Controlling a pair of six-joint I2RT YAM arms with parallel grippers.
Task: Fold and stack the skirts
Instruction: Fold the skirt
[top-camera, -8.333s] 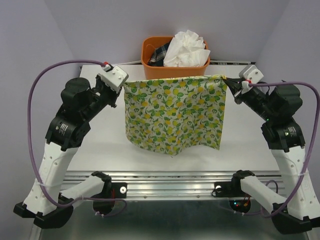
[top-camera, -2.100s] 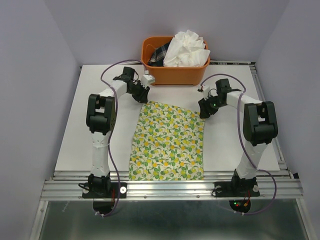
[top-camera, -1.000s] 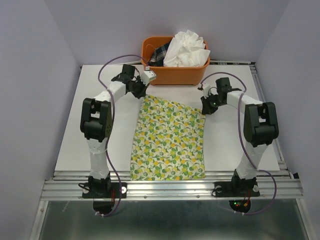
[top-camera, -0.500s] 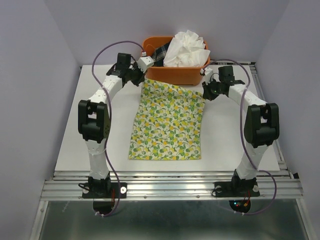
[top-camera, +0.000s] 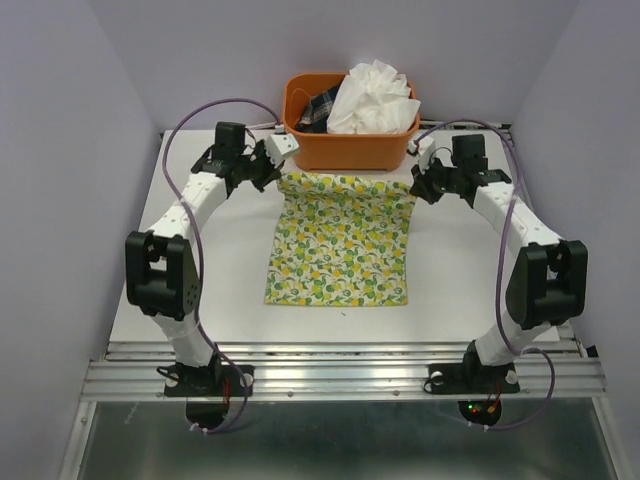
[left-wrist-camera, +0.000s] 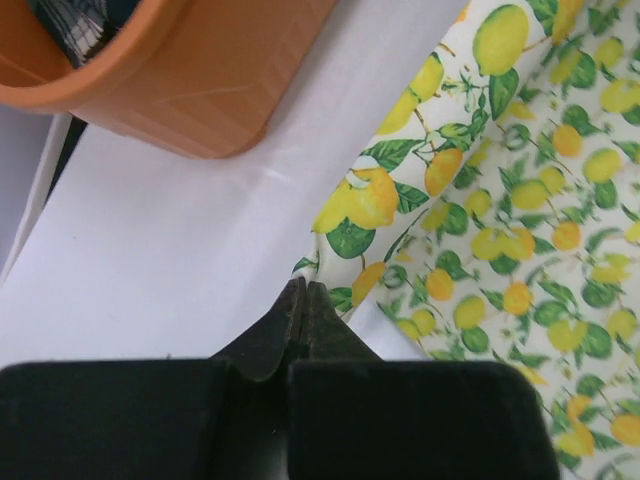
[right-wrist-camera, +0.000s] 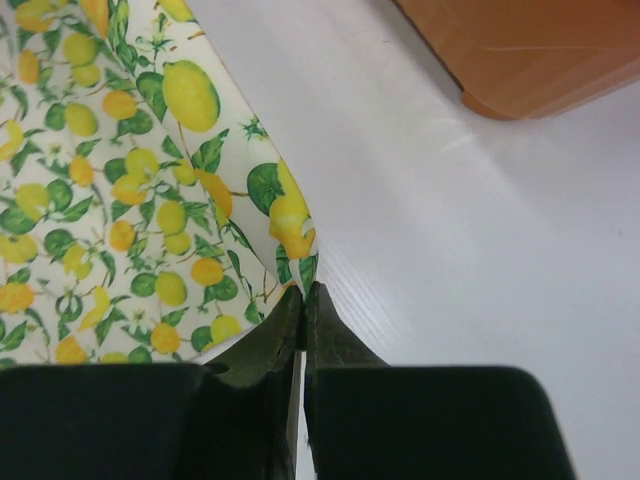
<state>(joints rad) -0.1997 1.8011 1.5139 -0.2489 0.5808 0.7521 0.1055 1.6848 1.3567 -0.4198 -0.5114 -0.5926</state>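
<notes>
Since both pincers are clamped shut, start there: left gripper (left-wrist-camera: 303, 290) pinches the upper-left corner of the white cloth skirt printed with yellow lemons and green leaves (left-wrist-camera: 520, 200), and right gripper (right-wrist-camera: 303, 292) pinches its upper-right corner. Both wrist views show a broad stretch of cloth, with only its edge at the tips.

The lemon skirt is in the centre of the top view, its near part on the white tabletop (top-camera: 220, 280), far edge held up in the air between the two grips, near edge free.

Handling, judged:
- thin, light, limp; no stiffness, so it sags or wrinkles wherever unsupported
- corners or hem are the right hold; the bite looks shallow, so a quick pull could slip it out
- both arms need to travel together or the edge skews

Surroundings:
- orange plastic basket (top-camera: 345, 152) at top centre, just beyond the far edge, a strip of table between; near both grippers, so it blocks any push further back
- plain white crinkly skirt (top-camera: 375, 95) heaped above the basket rim, not yet taken out
- dark checked cloth (top-camera: 318, 105) beside it in the basket
- purple cables (top-camera: 190, 120) loop over each arm, off the cloth
</notes>
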